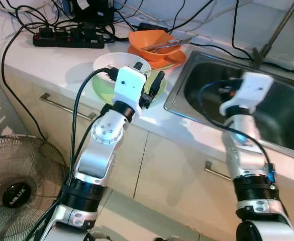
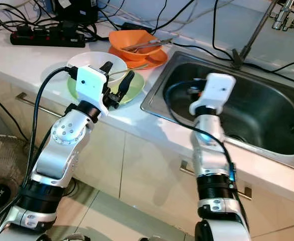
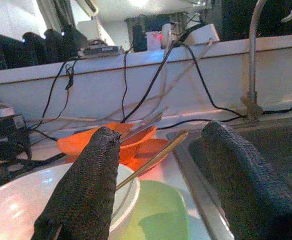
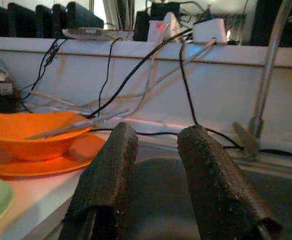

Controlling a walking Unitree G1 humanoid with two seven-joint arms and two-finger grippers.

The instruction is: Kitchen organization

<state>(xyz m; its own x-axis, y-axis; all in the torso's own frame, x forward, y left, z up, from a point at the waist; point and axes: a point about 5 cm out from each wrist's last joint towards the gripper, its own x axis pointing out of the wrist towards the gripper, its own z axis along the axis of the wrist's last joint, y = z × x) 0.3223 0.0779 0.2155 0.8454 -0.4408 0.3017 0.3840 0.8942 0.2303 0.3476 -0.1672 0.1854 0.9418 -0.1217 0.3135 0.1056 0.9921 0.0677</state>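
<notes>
While the left gripper (image 2: 117, 78) hangs wide open over the dishes, the right gripper (image 4: 158, 165) sits over the sink (image 2: 267, 108), also holding nothing.

So the left one's two black fingers (image 3: 88, 185) are spread apart right above the white bowl (image 2: 84, 60) and the green plate (image 2: 136, 85) under it, near the counter's (image 2: 31, 60) front edge, not touching either as far as I can tell. A thin metal utensil (image 3: 153, 157) leans out of the white bowl between those fingers. Just behind sits an orange bowl (image 1: 149, 39) on an orange plate (image 2: 154, 59), with tongs (image 1: 164, 45) resting in it, right beside the sink's corner. Right gripper's fingers are parted a little, with the basin below them and the orange dishes off toward the robot's left. Black power strip (image 1: 69, 40) and cables (image 1: 16, 30) along the back of the counter, fan (image 1: 16, 186) on the floor.
</notes>
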